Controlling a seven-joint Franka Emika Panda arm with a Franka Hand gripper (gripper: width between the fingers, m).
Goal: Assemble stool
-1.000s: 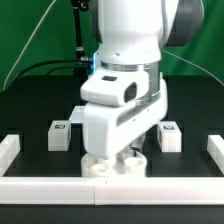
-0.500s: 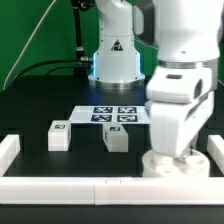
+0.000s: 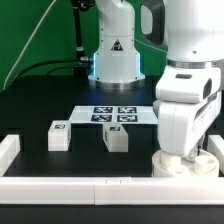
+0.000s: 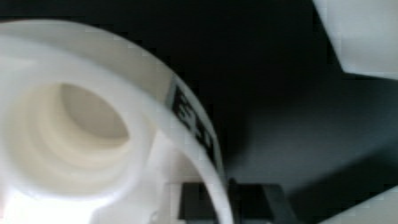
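The round white seat [image 3: 178, 164] lies on the black table at the front of the exterior view's right, next to the border bars. My gripper [image 3: 186, 152] is low over it, mostly hidden by the white hand. In the wrist view the seat [image 4: 80, 120] fills the left half of the picture, with its tag [image 4: 187, 108] on the side wall. My gripper [image 4: 228, 196] has its dark fingers [image 4: 258, 200] on either side of the seat's thin rim, shut on it. Two block legs [image 3: 59, 135] [image 3: 117, 139] stand apart on the exterior view's left and middle. The third leg is hidden.
The marker board [image 3: 115, 114] lies behind the legs, before the robot base [image 3: 112, 60]. White border bars run along the front [image 3: 80, 184], left [image 3: 8, 150] and right [image 3: 213, 148]. A white piece [image 4: 365, 35] shows at the wrist view's edge.
The arm has moved from the front middle to the exterior view's right, and the seat went with it. The middle leg is now uncovered; the right-hand leg is now hidden behind the arm.
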